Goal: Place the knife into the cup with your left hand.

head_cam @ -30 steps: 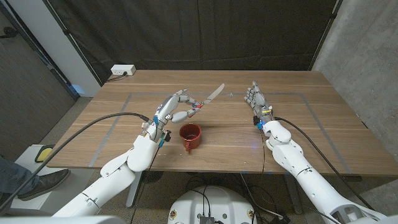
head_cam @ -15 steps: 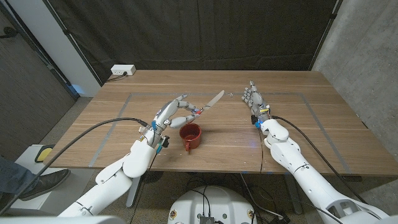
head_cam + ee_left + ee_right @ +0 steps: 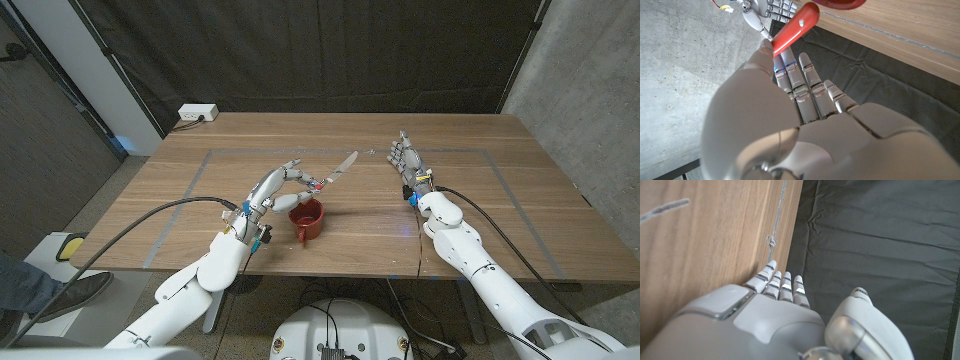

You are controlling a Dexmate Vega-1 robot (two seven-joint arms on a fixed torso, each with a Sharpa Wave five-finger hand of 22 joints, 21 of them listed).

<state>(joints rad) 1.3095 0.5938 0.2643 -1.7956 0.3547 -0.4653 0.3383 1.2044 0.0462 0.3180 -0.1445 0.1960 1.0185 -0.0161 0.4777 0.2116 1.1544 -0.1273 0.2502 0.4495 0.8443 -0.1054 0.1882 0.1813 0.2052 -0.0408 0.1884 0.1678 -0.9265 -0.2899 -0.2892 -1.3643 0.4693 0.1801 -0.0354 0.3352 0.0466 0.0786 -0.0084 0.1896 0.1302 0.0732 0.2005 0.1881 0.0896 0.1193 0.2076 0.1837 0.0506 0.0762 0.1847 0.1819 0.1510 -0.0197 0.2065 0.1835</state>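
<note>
Wooden table (image 3: 500, 190) in front of a black curtain (image 3: 330, 55), concrete wall on the robot's right side. Faint grey tape lines mark a rectangle on the tabletop. A white power strip (image 3: 197, 113) sits at the far corner on the robot's left.

Left hand (image 3: 275, 188): raised above the table, just beside the cup on its left. It pinches the knife (image 3: 332, 172) by the red handle between thumb and fingers. The silver blade points up and away toward the far right, tilted, clear of the table. In the left wrist view the red handle (image 3: 795, 27) sticks out past the thumb tip, with the other fingers (image 3: 812, 82) stretched out straight beside it.

Cup (image 3: 307, 218): red, upright on the table, near the front edge, much nearer the left arm than the right. The handle end of the knife is above and slightly behind its rim; the knife is not in the cup.

Right hand (image 3: 409, 160): well apart from the cup, on the robot's right, standing on its edge with fingers extended and close together, holding nothing. The right wrist view shows its fingers (image 3: 782, 287) straight alongside the tabletop, thumb apart.
</note>
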